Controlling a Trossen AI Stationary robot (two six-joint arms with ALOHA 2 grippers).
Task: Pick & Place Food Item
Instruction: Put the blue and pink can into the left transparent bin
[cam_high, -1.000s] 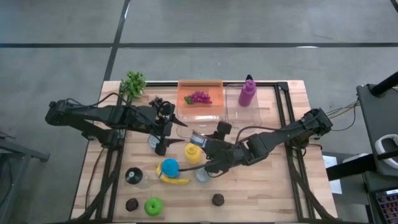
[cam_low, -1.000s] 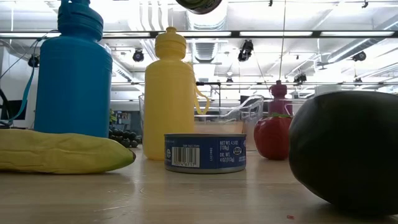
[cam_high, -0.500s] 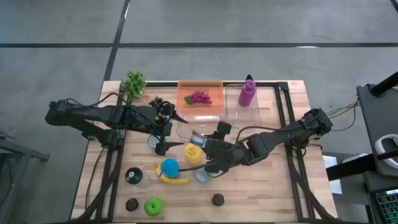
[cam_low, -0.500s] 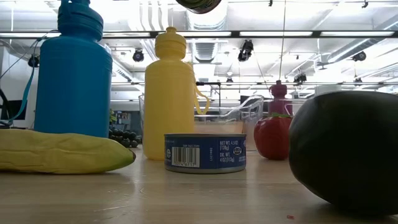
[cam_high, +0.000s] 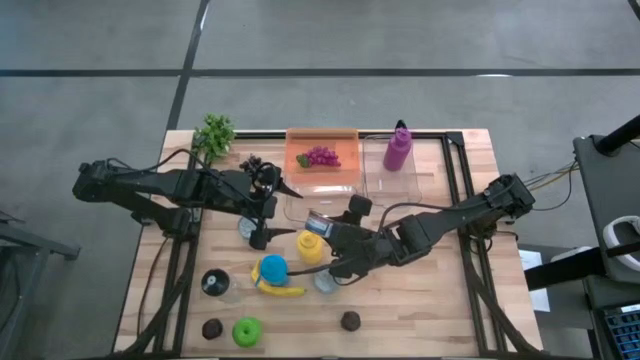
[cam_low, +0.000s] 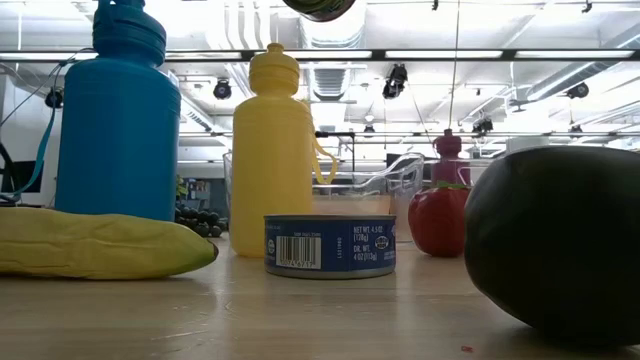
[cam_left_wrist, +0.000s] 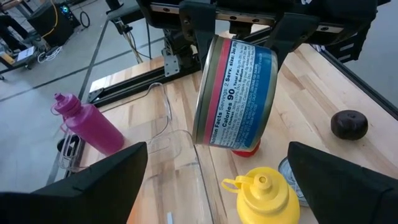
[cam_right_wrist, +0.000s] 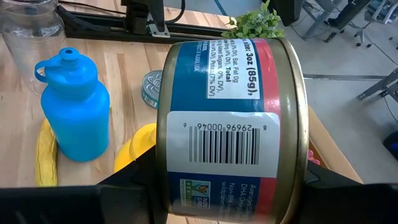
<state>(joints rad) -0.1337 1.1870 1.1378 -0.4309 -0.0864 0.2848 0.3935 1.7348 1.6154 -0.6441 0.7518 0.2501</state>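
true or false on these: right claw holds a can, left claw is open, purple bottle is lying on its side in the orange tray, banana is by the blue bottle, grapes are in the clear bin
1. The right claw holds a can. True.
2. The left claw is open and holds nothing. True.
3. The purple bottle lies on its side in the orange tray. False: it stands upright in the clear bin beside that tray.
4. The banana lies right by the blue bottle. True.
5. The grapes are in the clear bin. False: they lie in the orange tray.
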